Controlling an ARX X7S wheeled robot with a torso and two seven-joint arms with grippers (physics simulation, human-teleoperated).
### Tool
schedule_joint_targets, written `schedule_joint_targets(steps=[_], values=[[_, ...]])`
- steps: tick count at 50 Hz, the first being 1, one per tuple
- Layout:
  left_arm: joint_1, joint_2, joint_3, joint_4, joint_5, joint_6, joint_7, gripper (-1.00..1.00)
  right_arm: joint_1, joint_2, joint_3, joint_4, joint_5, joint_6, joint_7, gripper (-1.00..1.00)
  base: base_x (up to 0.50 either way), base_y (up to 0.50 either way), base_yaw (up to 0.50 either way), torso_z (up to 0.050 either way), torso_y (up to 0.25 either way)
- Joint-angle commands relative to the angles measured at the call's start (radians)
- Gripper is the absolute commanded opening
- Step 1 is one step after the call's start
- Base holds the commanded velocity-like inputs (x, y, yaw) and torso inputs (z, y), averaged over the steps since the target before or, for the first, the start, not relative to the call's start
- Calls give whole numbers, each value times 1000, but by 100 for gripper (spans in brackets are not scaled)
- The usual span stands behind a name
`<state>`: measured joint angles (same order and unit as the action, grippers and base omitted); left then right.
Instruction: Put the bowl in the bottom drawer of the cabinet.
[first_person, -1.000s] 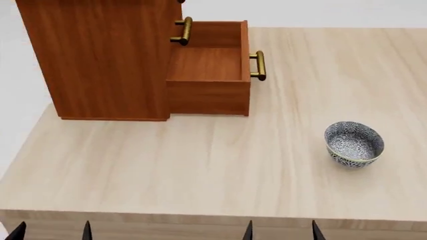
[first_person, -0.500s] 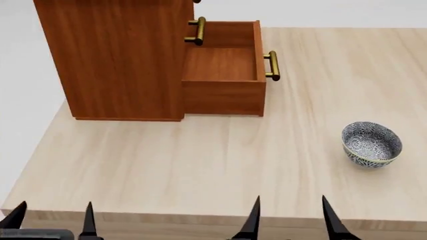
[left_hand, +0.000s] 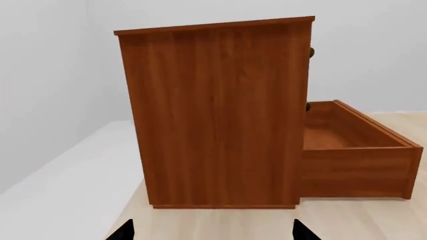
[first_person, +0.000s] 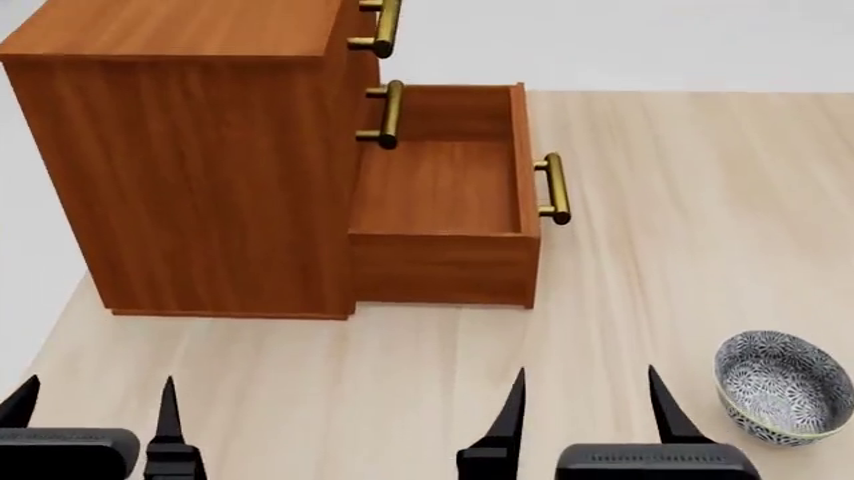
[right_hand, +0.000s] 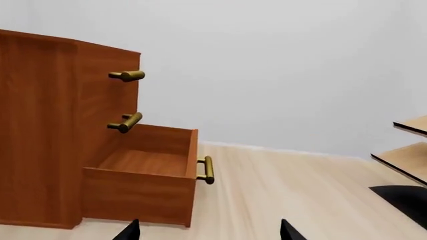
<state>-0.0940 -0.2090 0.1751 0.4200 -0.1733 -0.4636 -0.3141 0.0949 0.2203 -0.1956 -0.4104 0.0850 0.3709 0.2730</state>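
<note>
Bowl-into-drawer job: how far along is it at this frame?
Done: the bottom drawer of the cabinet is pulled out and looks empty. In hand: nothing. The left gripper and right gripper are both open at the near table edge, holding nothing. Left: the bowl sits upright on the table, beside the right gripper and untouched; it must be grasped, carried and set in the drawer.

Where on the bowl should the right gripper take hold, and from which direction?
Pinch the bowl by its rim, coming from above: it sits upright and open on the table, nothing around it. The open right gripper, nearest, could straddle the thin wall.
</note>
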Motion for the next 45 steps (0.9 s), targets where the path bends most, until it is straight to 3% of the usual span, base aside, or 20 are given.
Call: schedule_joint_targets(steps=[1,12,28,45], values=[[22,-13,-4,24,-7,2,-8,100,5,4,-6,2,3,6,5,100,500,0,0,0,0],[55,-26,1,62,-10,-2,-15,100,8,6,-14,6,6,7,10,100,500,0,0,0,0],[341,-106,0,349,-7,44,-36,100,31,6,-17,23,16,10,15,100,500,0,0,0,1],[425,-121,-48,331,-44,108,-40,100,36,11,-30,11,18,20,24,100,500,0,0,0,1]])
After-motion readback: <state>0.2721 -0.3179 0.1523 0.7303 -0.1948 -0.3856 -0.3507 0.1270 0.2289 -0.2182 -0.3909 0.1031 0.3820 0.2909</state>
